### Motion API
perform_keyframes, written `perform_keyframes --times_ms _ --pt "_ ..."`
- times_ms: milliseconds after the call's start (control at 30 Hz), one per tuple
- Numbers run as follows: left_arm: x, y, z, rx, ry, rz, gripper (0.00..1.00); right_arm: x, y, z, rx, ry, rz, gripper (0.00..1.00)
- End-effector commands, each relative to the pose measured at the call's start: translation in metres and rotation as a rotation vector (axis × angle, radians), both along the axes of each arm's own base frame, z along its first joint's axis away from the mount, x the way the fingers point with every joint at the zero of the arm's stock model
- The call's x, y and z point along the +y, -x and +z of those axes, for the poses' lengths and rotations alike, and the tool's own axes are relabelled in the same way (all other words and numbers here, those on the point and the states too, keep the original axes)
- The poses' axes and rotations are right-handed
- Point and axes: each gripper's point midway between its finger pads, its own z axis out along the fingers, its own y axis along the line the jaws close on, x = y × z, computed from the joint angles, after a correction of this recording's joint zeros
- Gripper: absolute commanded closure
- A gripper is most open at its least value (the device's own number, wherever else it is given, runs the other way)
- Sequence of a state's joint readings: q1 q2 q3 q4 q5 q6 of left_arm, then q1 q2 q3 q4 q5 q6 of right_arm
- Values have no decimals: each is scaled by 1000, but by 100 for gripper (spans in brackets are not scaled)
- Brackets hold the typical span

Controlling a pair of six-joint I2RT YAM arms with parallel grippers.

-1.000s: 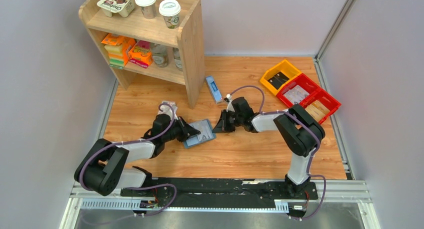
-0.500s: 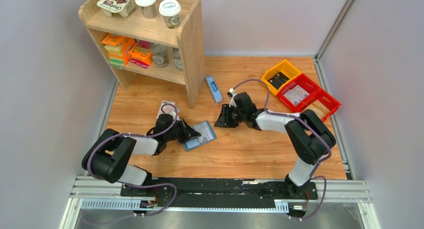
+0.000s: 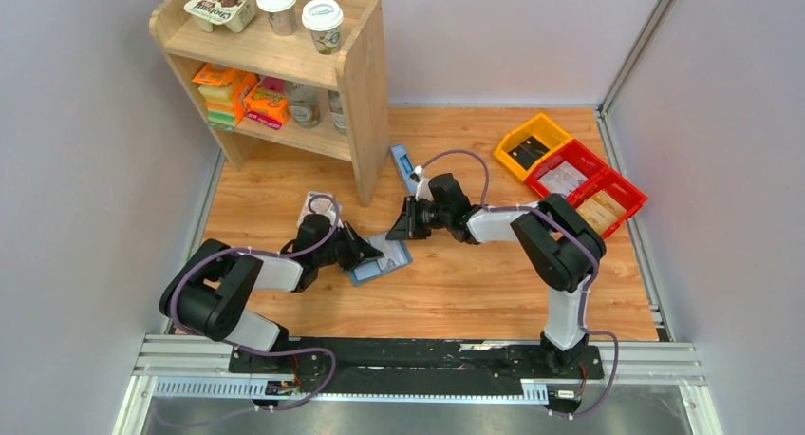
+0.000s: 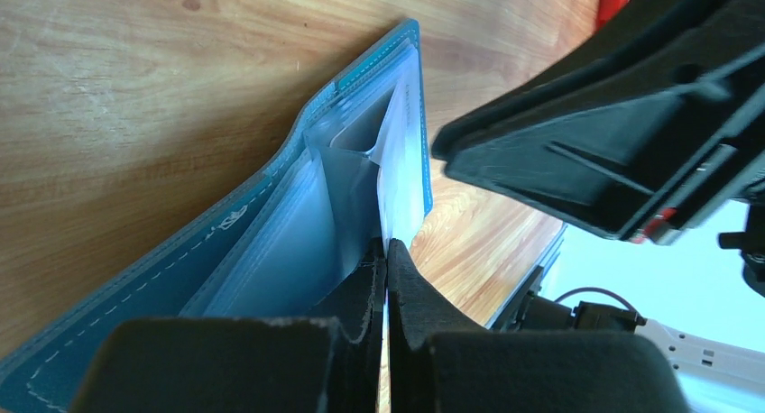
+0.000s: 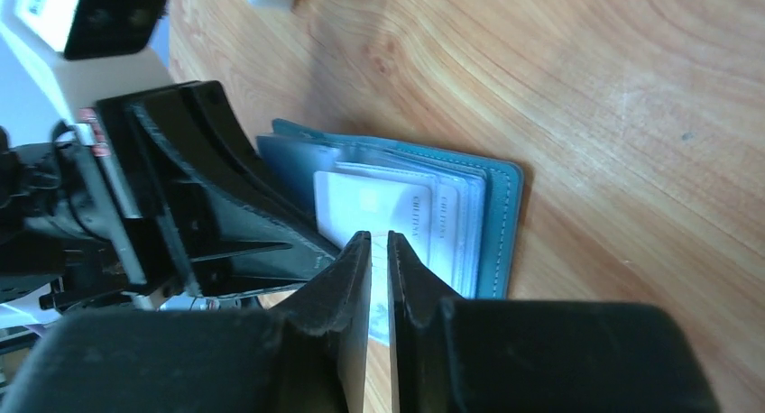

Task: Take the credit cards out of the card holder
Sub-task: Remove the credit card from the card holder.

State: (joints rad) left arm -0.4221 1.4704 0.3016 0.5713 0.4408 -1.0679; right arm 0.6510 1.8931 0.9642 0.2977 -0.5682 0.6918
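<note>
The teal-blue card holder (image 3: 391, 259) lies open on the wooden table between the two arms. My left gripper (image 4: 386, 246) is shut on one of its pale blue inner pocket panels (image 4: 271, 251), at the holder's left side (image 3: 365, 252). A white credit card (image 5: 370, 206) sticks partly out of the stacked pockets, and further card edges (image 5: 456, 228) show beside it. My right gripper (image 5: 379, 239) hovers right at that card's edge, its jaws a narrow slit apart with nothing visibly between them. From above, the right gripper (image 3: 391, 231) sits at the holder's far edge.
A wooden shelf (image 3: 365, 84) with cups and packets stands at the back left. A narrow blue-and-white box (image 3: 405, 167) lies beside it, and a pink patterned pack (image 3: 313, 203) lies behind the left wrist. Yellow (image 3: 532, 142) and red bins (image 3: 579, 180) are at the right.
My right gripper has moved left to the card holder's edge; its jaws opened and narrowed again. The left gripper stays pinched on the holder, its arm drawn slightly in.
</note>
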Motion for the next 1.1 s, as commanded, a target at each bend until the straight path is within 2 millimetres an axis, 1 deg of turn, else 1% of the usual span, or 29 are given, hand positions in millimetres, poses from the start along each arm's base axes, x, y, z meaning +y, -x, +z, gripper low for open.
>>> perform_keyframes --times_ms 0,167,267,367,433,467,667,733,867,900,1067 --pt "-2 -7 2 -18 -9 0 99 13 -3 1 0 -63 25 87" --pt "-2 -6 1 -9 -7 3 98 4 1 -24 37 -10 2 88" --pt "0 -6 -1 4 -12 12 97 -9 4 -46 66 68 -43 92" --pt "2 -4 -4 20 -17 26 96 -20 9 -65 92 122 -67 93" --pt "3 -4 -5 31 -14 39 94 -24 12 -74 107 138 -73 94" --pt "3 -4 -5 35 -5 47 91 -25 16 -77 116 142 -70 94" --pt "5 -5 0 31 51 108 79 -31 20 -88 128 166 -78 94" --pt "5 -6 3 25 72 125 77 -32 21 -90 130 172 -78 94" --pt "7 -10 10 5 117 174 76 -35 23 -95 139 183 -82 94" --pt "6 -13 15 -13 132 178 76 -36 24 -97 141 185 -82 94" --pt "8 -13 22 -27 162 203 79 -40 26 -104 152 204 -91 95"
